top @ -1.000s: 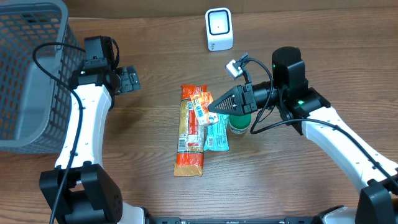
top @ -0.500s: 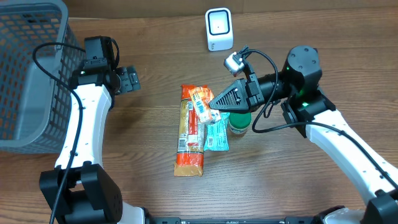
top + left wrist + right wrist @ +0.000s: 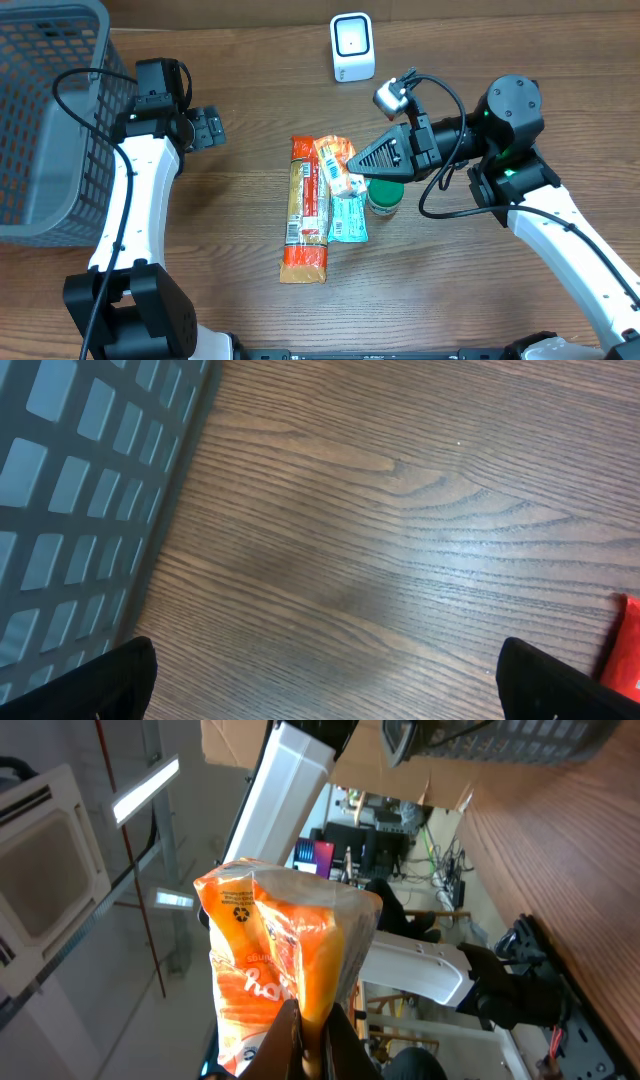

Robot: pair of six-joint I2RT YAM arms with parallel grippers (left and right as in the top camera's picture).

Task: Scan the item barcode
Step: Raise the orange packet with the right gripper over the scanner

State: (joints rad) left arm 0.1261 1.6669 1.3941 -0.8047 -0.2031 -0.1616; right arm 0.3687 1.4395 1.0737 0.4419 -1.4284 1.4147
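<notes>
Wood-grain table (image 3: 430,290) fills the overhead view, and the biggest thing on it is the grey mesh basket (image 3: 40,120), sitting at the far left corner. Just beside it, the left gripper (image 3: 210,128) hangs over bare wood with its jaws spread wide and nothing between them. Its wrist view shows one dark fingertip (image 3: 110,680) in each lower corner and the basket wall (image 3: 80,510) at the left edge.

Over to the middle: a long red-and-orange pack (image 3: 303,215) lies flat, running away from the robot. A teal packet (image 3: 348,215) lies flat against its right side, and a green-lidded jar (image 3: 383,200) stands just right of that.

And here's the action! The right gripper (image 3: 352,168) is pinched tight on the orange snack packet (image 3: 335,165), held up off the table above the top ends of those packs. From the right wrist, the packet (image 3: 270,970) stands crumpled above the closed fingertips, its orange printed face toward the lens.

At the far edge stands the white scanner (image 3: 352,47), upright and well apart from the packet.
</notes>
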